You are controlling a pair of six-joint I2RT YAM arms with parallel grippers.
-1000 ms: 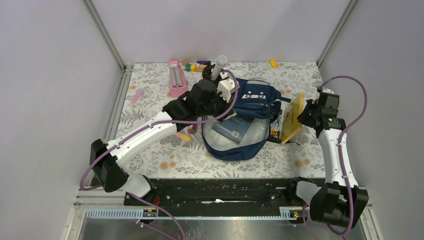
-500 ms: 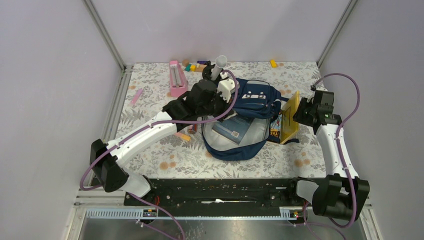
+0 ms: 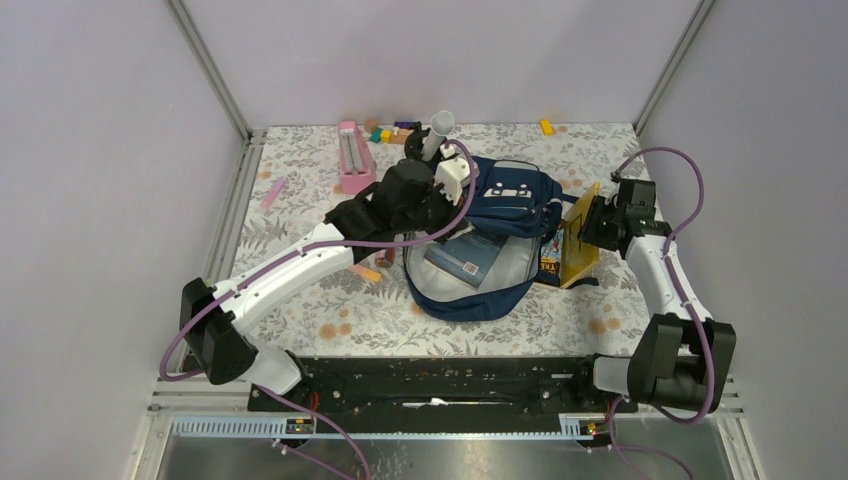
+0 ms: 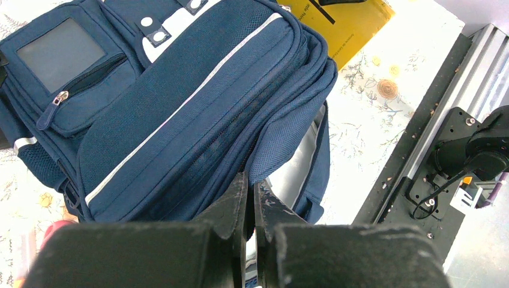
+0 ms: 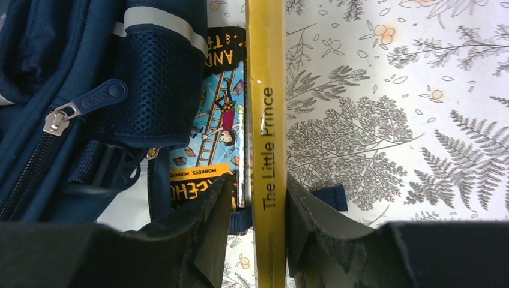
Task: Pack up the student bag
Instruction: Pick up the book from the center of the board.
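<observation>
The student bag [image 3: 508,197], navy with a light stripe, lies mid-table with its main compartment open toward me; a blue book [image 3: 463,257] lies inside on the grey lining. My left gripper [image 4: 251,180] is shut on the bag's upper flap edge [image 4: 282,135] and holds it up. A yellow book [image 3: 582,235] titled The Little Prince [image 5: 266,120] stands on edge just right of the bag [image 5: 60,66]. My right gripper [image 5: 259,183] straddles its spine, open, with a gap at the left finger. A colourful book [image 5: 216,126] lies flat between bag and yellow book.
A pink box [image 3: 354,155], a white cup [image 3: 438,128] and small coloured blocks [image 3: 385,132] sit along the back. A yellow block [image 3: 546,127] lies at the back right and a pink strip [image 3: 272,193] at the left. A black rail [image 3: 440,385] runs along the near edge.
My right arm has lowered a little at the yellow book, and its jaws have widened off the spine. The left arm and bag have not moved.
</observation>
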